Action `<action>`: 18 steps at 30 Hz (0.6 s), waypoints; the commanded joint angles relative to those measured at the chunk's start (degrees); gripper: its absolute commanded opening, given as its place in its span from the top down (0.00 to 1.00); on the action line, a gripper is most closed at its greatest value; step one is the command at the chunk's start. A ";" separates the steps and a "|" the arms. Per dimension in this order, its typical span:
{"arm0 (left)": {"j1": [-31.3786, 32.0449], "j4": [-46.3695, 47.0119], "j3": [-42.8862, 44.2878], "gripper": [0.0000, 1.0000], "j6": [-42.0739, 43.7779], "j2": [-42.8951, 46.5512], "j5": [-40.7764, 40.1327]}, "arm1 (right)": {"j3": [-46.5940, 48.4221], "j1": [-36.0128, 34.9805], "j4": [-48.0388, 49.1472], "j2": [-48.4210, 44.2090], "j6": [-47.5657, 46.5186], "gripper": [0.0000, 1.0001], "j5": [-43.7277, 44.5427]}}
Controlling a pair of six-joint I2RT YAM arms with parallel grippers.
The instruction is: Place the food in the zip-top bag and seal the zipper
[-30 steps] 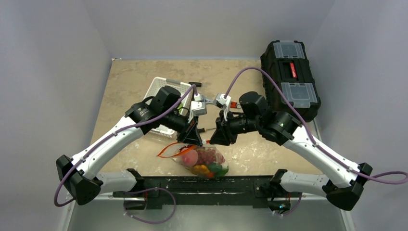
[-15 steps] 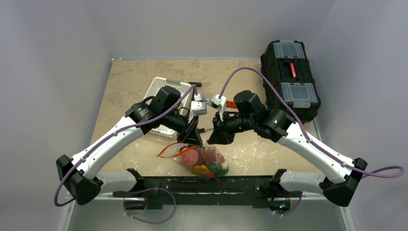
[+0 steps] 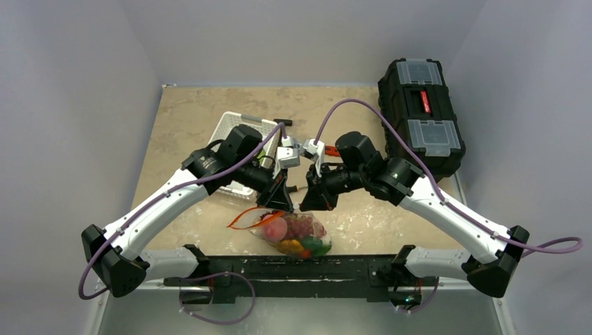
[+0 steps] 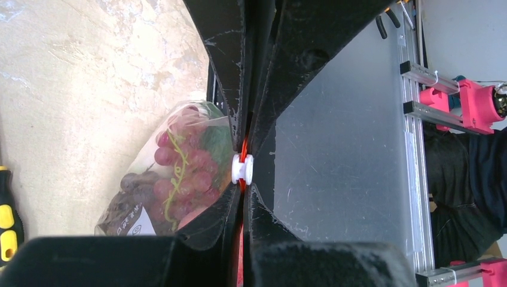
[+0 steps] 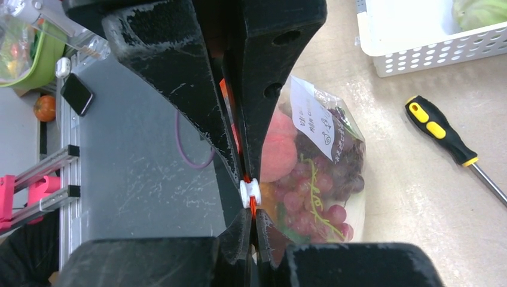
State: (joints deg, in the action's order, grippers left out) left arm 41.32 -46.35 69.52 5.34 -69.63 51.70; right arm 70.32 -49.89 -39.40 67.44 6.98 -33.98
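The zip-top bag point(image 3: 293, 234) hangs near the table's front edge, holding the food: purple grapes point(image 4: 179, 173), a pink peach point(image 5: 278, 149), and green and orange pieces. Its white label point(image 5: 314, 119) shows in the right wrist view. My left gripper point(image 3: 283, 204) and right gripper point(image 3: 307, 204) meet tip to tip above the bag. Both are shut on the red-orange zipper point(image 4: 244, 146). A white slider point(image 4: 242, 169) sits on the strip between the two pairs of fingertips, and it also shows in the right wrist view point(image 5: 249, 192). The left gripper point(image 4: 244, 190) and right gripper point(image 5: 252, 213) pinch the strip on either side of it.
A white slotted basket point(image 3: 241, 150) stands behind the left arm with a green cabbage point(image 5: 484, 9) in it. A yellow-and-black screwdriver point(image 5: 439, 131) lies on the table beside the bag. A black toolbox point(image 3: 421, 112) stands at the back right.
The right arm has shifted a little to the left, bringing its gripper closer against the left one. The left arm and the bag have stayed put.
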 commanded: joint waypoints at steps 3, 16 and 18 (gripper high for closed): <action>0.32 2.24 2.37 0.77 0.24 0.99 4.50 | -3.78 -1.26 7.59 -4.11 3.71 1.00 8.76; -0.21 16.80 -3.58 0.55 -9.16 3.35 0.94 | -8.00 -1.26 13.74 -7.74 5.36 1.00 9.22; -0.22 18.41 -4.42 0.59 -9.46 3.15 2.09 | -8.01 -1.26 13.97 -7.63 5.24 1.00 9.19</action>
State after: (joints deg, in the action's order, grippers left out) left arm 41.21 -35.59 66.70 -1.23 -67.11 52.29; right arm 62.26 -51.05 -31.11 60.38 11.64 -25.08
